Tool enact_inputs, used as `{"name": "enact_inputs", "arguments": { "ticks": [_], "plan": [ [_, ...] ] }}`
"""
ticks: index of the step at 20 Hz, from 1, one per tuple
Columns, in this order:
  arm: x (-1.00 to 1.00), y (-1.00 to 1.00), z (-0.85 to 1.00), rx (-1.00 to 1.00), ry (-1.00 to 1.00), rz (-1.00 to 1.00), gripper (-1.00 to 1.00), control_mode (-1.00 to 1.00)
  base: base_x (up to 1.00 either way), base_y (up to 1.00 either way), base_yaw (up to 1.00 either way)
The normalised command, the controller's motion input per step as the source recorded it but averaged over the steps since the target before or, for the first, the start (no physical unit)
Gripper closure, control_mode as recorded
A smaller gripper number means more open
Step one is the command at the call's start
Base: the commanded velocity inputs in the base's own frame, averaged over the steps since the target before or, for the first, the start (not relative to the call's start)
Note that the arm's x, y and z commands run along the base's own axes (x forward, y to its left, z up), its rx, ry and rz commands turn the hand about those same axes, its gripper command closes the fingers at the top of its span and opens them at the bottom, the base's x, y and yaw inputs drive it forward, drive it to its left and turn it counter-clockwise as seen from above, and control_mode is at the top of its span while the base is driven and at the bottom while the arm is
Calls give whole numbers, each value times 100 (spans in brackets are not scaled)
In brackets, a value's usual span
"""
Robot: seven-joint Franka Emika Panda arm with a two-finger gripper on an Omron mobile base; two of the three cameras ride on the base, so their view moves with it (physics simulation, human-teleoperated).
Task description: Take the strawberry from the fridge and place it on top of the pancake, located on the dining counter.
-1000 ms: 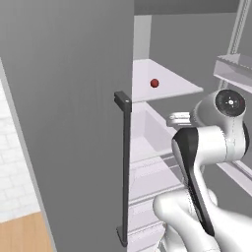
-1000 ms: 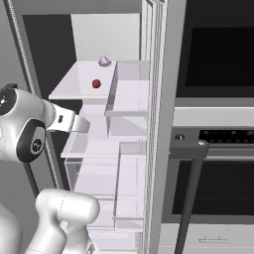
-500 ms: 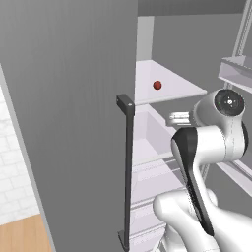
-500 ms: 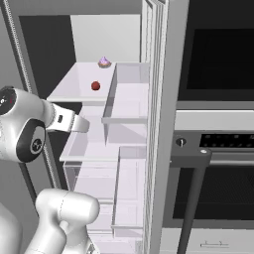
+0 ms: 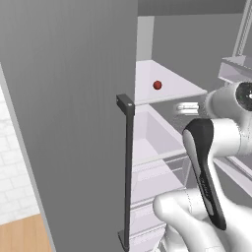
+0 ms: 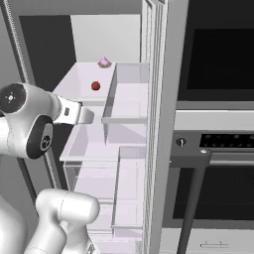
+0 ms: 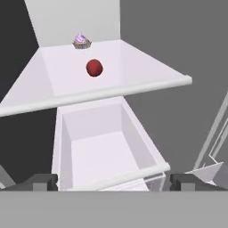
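The strawberry point(image 5: 157, 85) point(image 6: 95, 86) point(image 7: 94, 68), small, round and dark red, lies on a white shelf point(image 7: 133, 62) inside the open fridge point(image 5: 69, 98). My gripper point(image 5: 187, 107) point(image 6: 87, 115) point(image 7: 113, 182) is open with nothing between its fingers. It hovers in front of the shelf's edge and slightly below it, above a clear drawer point(image 7: 102, 147), and points at the berry from a short way off. The pancake and the dining counter are out of view.
A small purple-topped cupcake point(image 6: 104, 62) point(image 7: 81, 41) stands at the back of the same shelf, behind the berry. The fridge's grey door with its dark bar handle point(image 5: 127, 167) stands open on the left. Door bins point(image 6: 126, 99) and a steel wall oven point(image 6: 218, 74) are on the right.
Both base views have shifted a little, so the camera moved slightly. My gripper has risen a bit and come closer to the shelf edge. The strawberry has stayed put.
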Motion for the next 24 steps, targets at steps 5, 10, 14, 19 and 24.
{"name": "enact_inputs", "arguments": {
  "ticks": [5,10,14,19,24],
  "plan": [
    [42,0,26,9,0,8,-100,-100,0,0,0],
    [46,0,4,6,0,8,-100,-100,0,0,0],
    [7,0,-1,2,1,3,-100,-100,0,0,0],
    [35,0,25,0,8,0,-100,-100,0,0,0],
    [66,2,-7,0,15,0,-100,-100,0,0,0]
  ]
}}
